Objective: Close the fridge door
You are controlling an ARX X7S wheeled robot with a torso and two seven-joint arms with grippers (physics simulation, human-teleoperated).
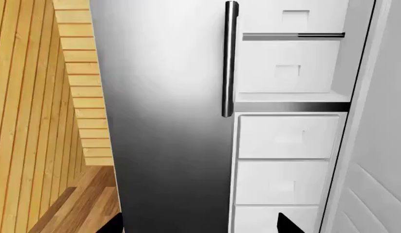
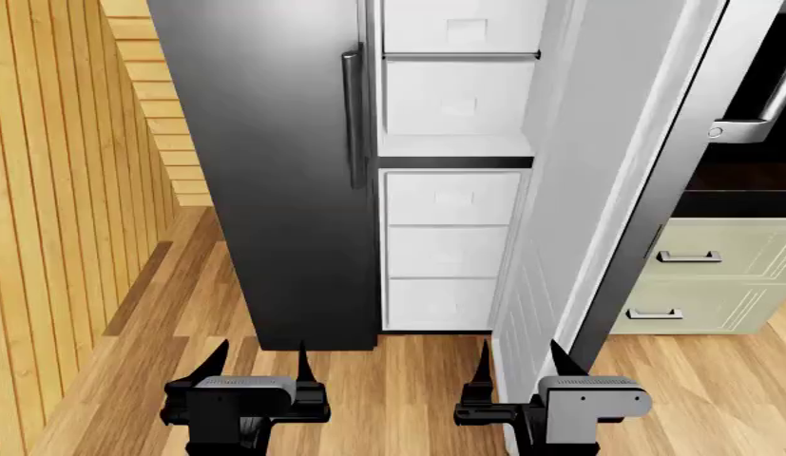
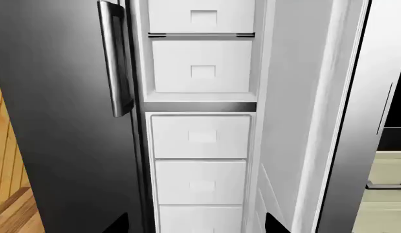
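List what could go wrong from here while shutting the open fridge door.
1. The right gripper sits low beside the fridge door's white inner face; a push from there might drive it further open, not shut.
2. The door's outer edge stands close to the oven front and cabinet drawers, so reaching behind it risks a collision.
3. The left gripper faces the closed door and could bump it.

Wood plank floor (image 2: 406, 380), slatted wooden wall (image 2: 63, 190) on left, pale green drawers (image 2: 710, 275) with metal handles on right.
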